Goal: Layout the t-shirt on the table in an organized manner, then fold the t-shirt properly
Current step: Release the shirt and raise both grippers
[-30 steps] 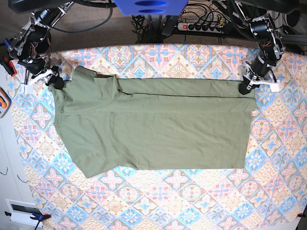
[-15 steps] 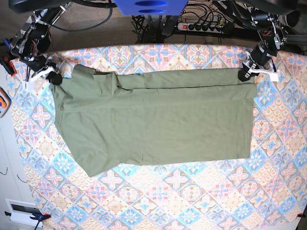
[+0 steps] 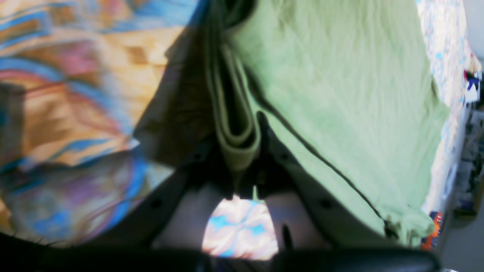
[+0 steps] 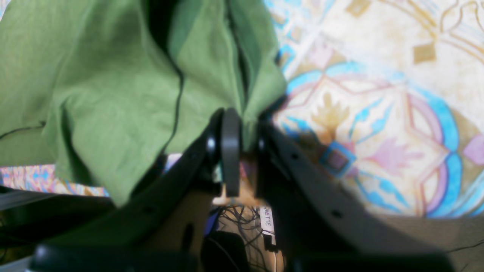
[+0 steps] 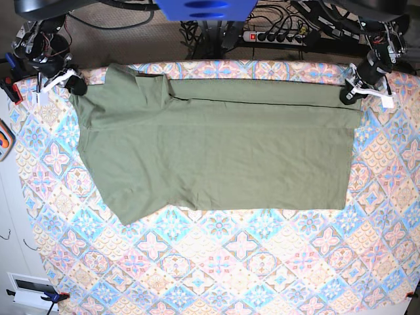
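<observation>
My left tool (image 3: 244,185) and right tool (image 4: 242,170) each pinch an upper corner of the green t-shirt (image 5: 223,151), spread across the patterned counter (image 5: 262,262). Uneven pulling could skew it or slip a corner; the bunched fold (image 5: 138,84) near my right could trap creases.

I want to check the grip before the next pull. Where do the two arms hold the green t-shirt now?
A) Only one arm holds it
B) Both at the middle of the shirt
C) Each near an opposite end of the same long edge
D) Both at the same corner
C: in the base view, the left gripper and the right gripper pinch the t-shirt near opposite ends of its far long edge.
</observation>
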`<move>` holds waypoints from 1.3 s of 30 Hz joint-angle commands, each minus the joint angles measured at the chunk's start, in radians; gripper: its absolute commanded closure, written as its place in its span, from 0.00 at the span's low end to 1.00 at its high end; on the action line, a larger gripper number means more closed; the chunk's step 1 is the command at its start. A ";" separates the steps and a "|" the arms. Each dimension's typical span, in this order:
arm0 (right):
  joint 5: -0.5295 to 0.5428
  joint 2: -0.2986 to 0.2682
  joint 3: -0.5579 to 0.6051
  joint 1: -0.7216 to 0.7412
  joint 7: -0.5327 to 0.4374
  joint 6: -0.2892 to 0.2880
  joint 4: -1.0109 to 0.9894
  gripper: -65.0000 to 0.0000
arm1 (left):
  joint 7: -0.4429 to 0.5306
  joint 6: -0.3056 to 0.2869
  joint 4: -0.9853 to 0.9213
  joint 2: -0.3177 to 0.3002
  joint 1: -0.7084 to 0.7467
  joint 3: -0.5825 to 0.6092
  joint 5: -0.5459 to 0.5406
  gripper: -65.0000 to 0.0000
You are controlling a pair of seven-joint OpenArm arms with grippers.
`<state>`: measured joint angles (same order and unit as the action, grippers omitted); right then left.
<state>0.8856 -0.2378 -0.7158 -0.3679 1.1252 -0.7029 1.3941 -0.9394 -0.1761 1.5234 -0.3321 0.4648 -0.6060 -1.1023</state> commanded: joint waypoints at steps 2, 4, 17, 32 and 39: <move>-0.018 -0.018 -0.005 -0.007 0.016 0.005 0.011 0.93 | 0.015 -0.001 0.018 -0.019 0.012 -0.010 -0.009 1.00; -0.018 -0.018 -0.005 -0.007 0.016 0.005 0.011 0.93 | 0.015 -0.001 0.026 -0.019 0.033 -0.010 -0.009 1.00; -0.021 -0.018 -0.058 -0.046 0.016 0.005 0.095 0.87 | 0.018 -0.001 0.042 -0.019 0.050 -0.012 -0.005 0.87; -0.023 -0.016 -0.169 -0.052 0.016 0.005 0.115 0.63 | -0.019 -0.003 0.102 -0.020 0.102 -0.036 -0.011 0.69; -0.023 -0.018 -0.196 -0.052 0.016 0.005 0.115 0.62 | -0.020 -0.003 0.179 -0.022 0.119 -0.099 -0.006 0.69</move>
<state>0.8433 -0.2325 -0.9024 -0.4179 1.1557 -0.6952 1.4910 -0.9695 -0.1699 1.6825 -0.3351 0.5770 -0.6956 -1.0931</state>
